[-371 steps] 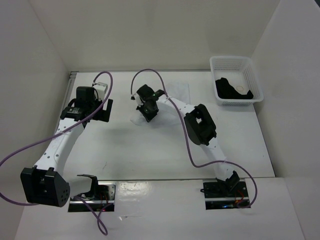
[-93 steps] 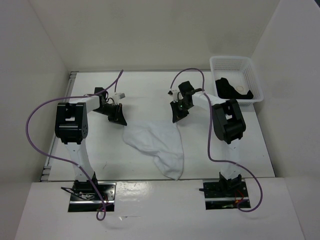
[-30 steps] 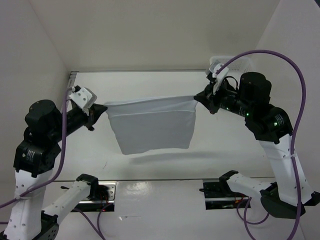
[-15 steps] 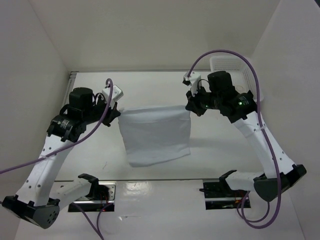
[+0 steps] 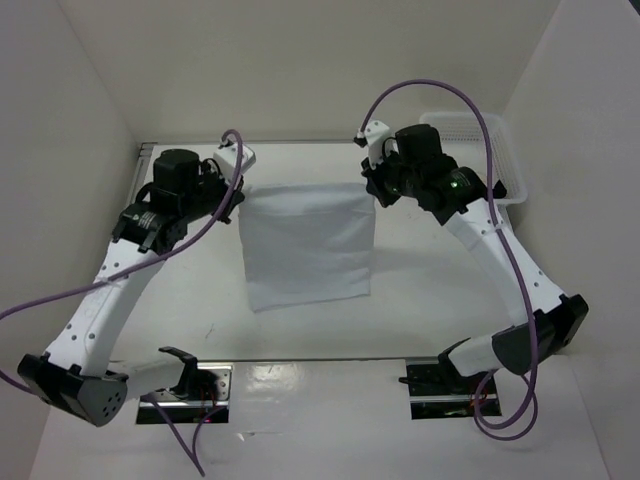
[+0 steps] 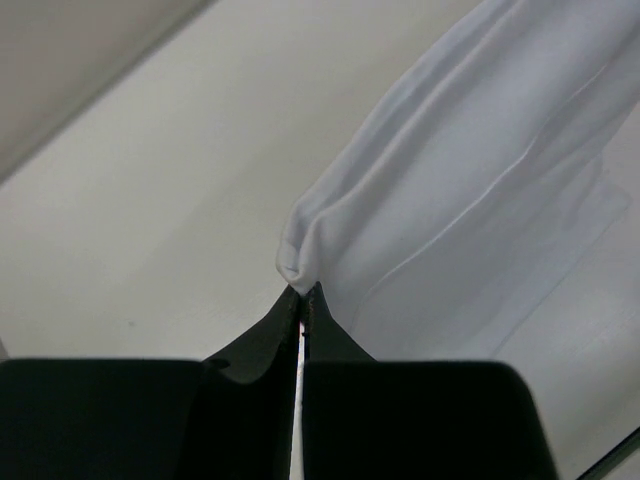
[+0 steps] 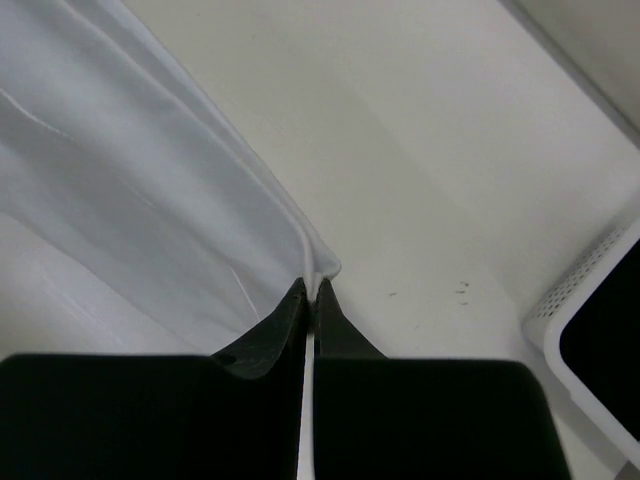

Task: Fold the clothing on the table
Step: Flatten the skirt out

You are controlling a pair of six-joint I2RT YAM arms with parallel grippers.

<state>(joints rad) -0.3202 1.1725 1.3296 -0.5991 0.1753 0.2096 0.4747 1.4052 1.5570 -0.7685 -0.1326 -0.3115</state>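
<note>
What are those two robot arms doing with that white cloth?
They are working on folding it. The left gripper is pinched shut on one top corner of the white clothing, and the right gripper is pinched shut on the other. The clothing is stretched flat between them and hangs down like a little sheet over the table. No fold has been made yet.

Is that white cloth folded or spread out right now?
Spread out: the clothing stretches as one flat sheet between the left pincer and right pincer, each pinching a corner.
</note>
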